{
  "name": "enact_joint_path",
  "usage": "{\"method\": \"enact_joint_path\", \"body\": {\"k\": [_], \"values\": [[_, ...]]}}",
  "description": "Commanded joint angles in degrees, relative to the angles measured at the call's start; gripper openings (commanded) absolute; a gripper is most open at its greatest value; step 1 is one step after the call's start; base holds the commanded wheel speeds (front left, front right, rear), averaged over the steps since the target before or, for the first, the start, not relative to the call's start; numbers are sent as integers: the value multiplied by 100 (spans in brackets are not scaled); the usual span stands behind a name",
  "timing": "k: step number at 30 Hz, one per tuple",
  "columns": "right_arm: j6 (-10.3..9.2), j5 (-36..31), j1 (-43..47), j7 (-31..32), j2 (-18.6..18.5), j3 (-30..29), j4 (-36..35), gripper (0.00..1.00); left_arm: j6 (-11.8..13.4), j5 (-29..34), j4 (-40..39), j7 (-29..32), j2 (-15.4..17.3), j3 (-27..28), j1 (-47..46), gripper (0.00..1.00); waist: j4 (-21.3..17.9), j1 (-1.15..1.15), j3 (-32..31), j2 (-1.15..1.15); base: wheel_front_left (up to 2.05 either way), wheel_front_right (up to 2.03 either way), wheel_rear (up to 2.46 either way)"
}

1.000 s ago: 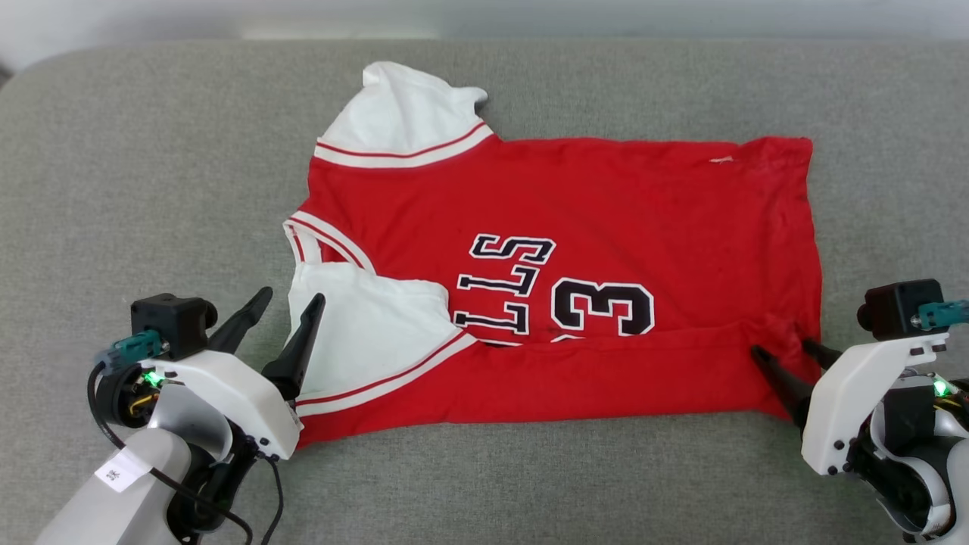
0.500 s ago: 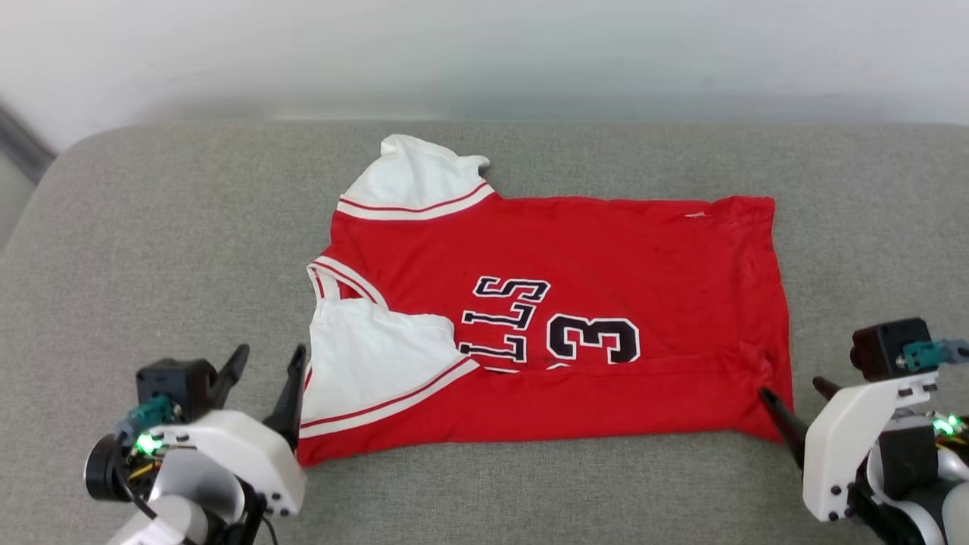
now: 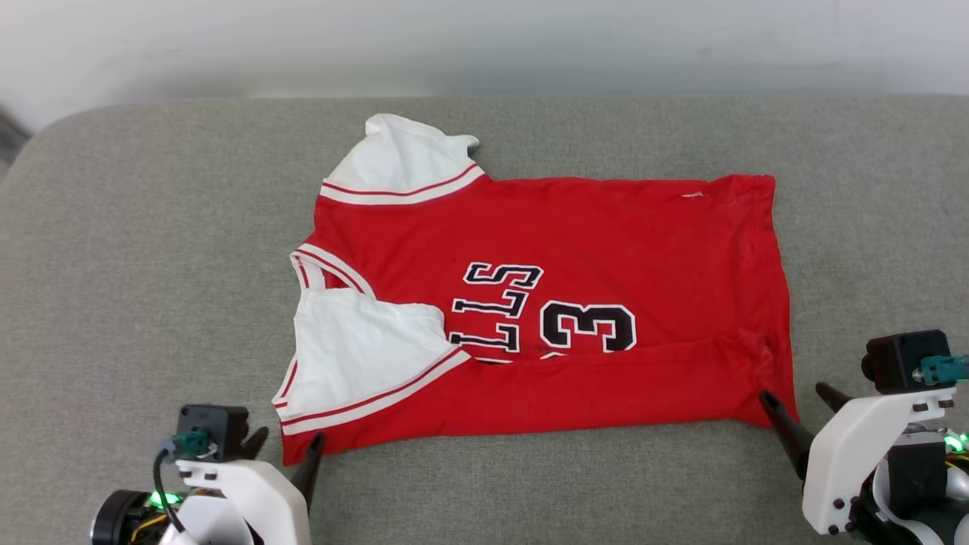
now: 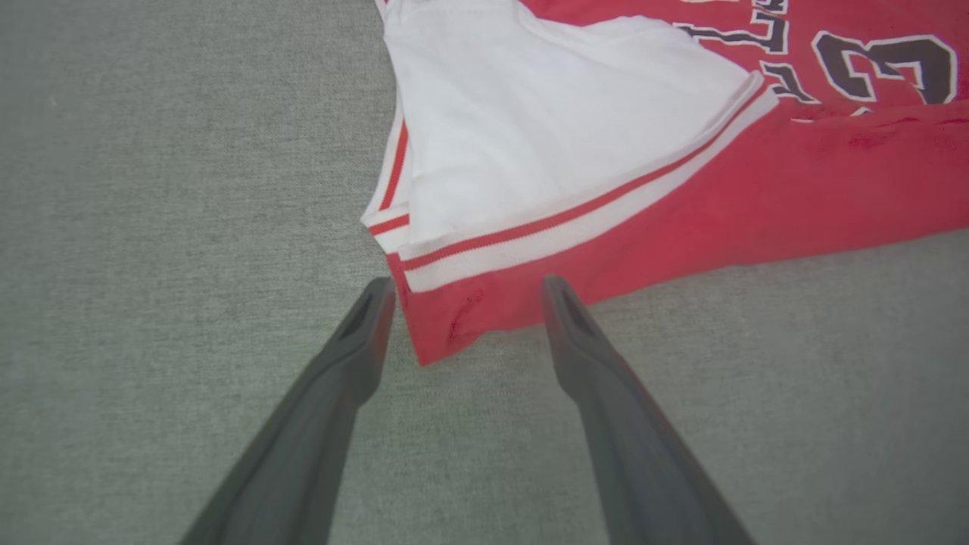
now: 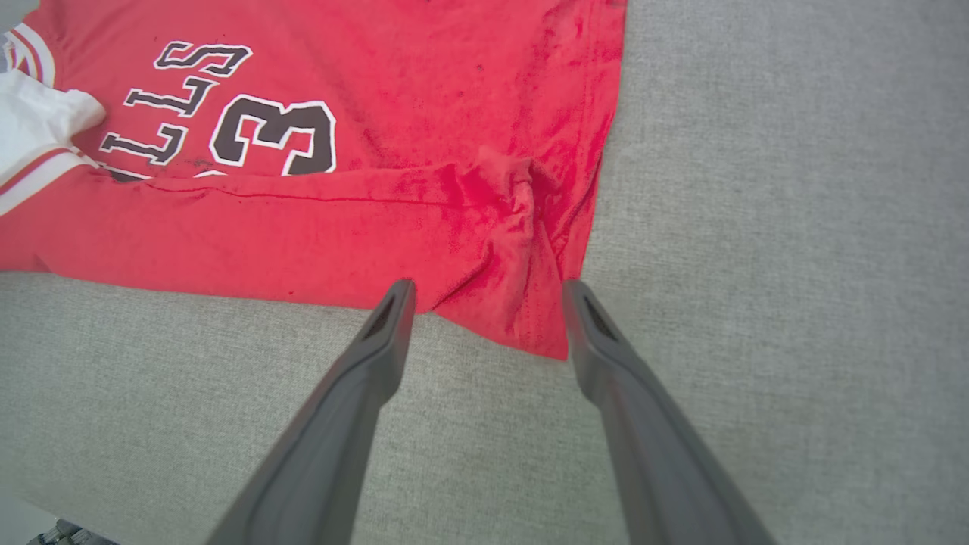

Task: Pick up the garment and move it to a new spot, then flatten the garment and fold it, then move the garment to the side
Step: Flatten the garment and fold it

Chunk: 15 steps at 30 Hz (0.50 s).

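Note:
The garment [image 3: 606,250], a red jersey T-shirt with white sleeves and black lettering, lies sideways on the grey cushion with its near long edge folded over the chest. Its near left corner [image 4: 447,325] sits between the tips of my left gripper [image 4: 462,291], which is open. In the head view that left gripper [image 3: 291,443] stands at the lower left by the corner. My right gripper [image 5: 488,291] is open too, its fingers either side of the garment's wrinkled near right corner [image 5: 522,318]. From the head, the right gripper [image 3: 795,395] shows at the lower right.
The grey fabric cushion [image 3: 151,265] carries everything and has bare cloth to the left, right and front of the garment. A pale wall [image 3: 484,45] rises behind its far edge. A white sleeve [image 3: 401,159] sticks out toward the back.
Both grippers have drawn back toward me, off the garment, and now stand at its near corners. The left one dropped low in the picture. The camera has shifted as well.

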Motion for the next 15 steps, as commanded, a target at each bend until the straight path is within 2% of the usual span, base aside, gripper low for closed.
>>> {"method": "enact_joint_path", "body": {"k": [1, 10, 15], "values": [[-2, -37, -17, -45, 51, -38, -67, 100, 50, 12, -21, 34, 26, 27, -78, 100, -41, 1, 98, 0, 0, 0, 0], [-2, -6, -156, -116, 32, -4, -178, 100, 106, -43, 531, 284, 63, 46, -267, 100, -159, 1, 484, 0, 0, 0, 0], [-2, 7, -196, -179, 56, 7, -179, 100, -121, -244, 750, 613, -85, -165, -250, 100, -192, 1, 635, 0, 0, 0, 0]]}}
